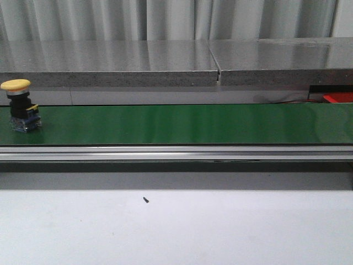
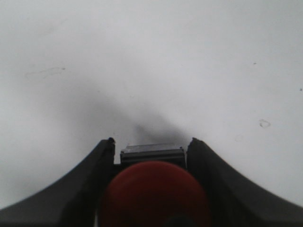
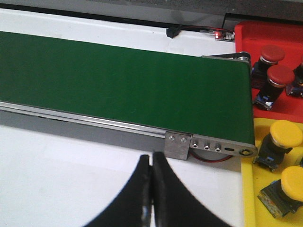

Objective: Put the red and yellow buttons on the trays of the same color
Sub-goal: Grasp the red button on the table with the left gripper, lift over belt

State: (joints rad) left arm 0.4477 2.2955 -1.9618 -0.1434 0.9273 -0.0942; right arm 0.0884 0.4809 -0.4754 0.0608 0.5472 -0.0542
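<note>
Left end effector (image 2: 151,156) clamped on red dome-capped button (image 2: 155,191) | right end effector (image 3: 151,189) fingers together | step: carrying red | next: reach red plastic tray (image 3: 279,33); yellow mushroom-capped button (image 1: 19,105) waits on green belt (image 1: 182,124)

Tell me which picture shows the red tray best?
The right wrist view. There the red tray sits past the end of the green conveyor belt, holding red buttons. The front view catches only a small red corner at the far right edge. The left wrist view doesn't show it at all.

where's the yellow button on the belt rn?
Front view: the yellow button stands upright at the far left end of the green conveyor belt, nothing else near it.
</note>
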